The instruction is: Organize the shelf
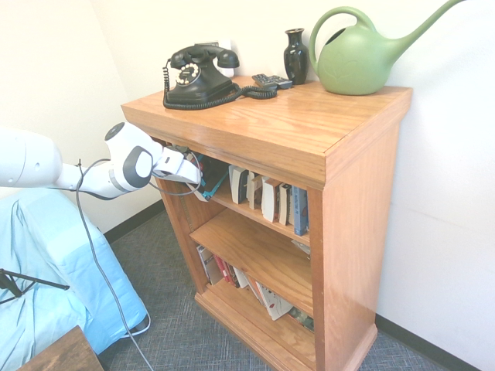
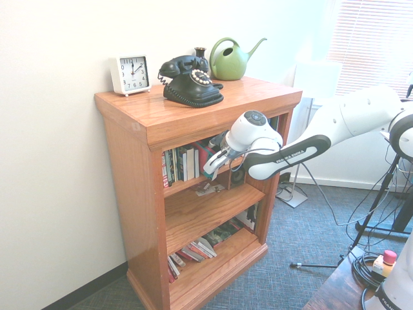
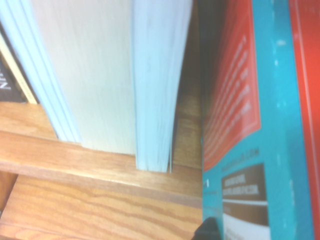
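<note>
The shelf (image 1: pixel 309 139) (image 2: pixel 193 116) is an orange-brown wooden bookcase with three tiers. My gripper (image 1: pixel 199 179) (image 2: pixel 210 169) reaches into its top tier from the front. There it is at a red book with a teal edge (image 1: pixel 214 179) (image 2: pixel 208 155) (image 3: pixel 260 125), which stands leaning at one end of the row. The wrist view shows this book very close, beside pale upright books (image 3: pixel 100 75) on the tier's board. A row of books (image 1: pixel 271 199) (image 2: pixel 181 165) fills the rest of the top tier.
On top stand a black telephone (image 1: pixel 197 77), a dark vase (image 1: pixel 295 56), a green watering can (image 1: pixel 360 58) and a white clock (image 2: pixel 131 74). A small loose item (image 2: pixel 208 189) lies on the middle tier. Slumped books (image 1: pixel 232 274) fill the bottom tier. A blue-draped object (image 1: pixel 46 286) stands nearby.
</note>
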`<state>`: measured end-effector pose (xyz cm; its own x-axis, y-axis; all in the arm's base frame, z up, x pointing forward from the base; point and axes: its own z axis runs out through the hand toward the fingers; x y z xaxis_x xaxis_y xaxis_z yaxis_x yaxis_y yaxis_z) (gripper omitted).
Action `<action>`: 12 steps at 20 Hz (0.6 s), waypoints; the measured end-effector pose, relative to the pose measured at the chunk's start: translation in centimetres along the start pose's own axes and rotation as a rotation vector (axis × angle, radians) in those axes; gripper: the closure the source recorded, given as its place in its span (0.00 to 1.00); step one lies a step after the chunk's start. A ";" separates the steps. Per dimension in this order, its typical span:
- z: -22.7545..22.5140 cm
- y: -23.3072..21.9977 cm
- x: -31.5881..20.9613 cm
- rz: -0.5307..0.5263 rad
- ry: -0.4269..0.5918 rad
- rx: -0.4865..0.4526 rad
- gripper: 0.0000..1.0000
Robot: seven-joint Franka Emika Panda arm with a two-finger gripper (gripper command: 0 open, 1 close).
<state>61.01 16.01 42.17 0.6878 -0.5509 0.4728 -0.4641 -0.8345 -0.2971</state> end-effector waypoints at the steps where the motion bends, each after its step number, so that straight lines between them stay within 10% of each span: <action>1: 0.0 0.0 0.0 -0.001 0.000 0.001 0.00; 12: -1.1 3.0 -3.0 0.002 0.006 0.031 0.00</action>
<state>56.93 15.22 40.75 0.6837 -0.5525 0.4768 -0.4477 -0.8335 -0.3239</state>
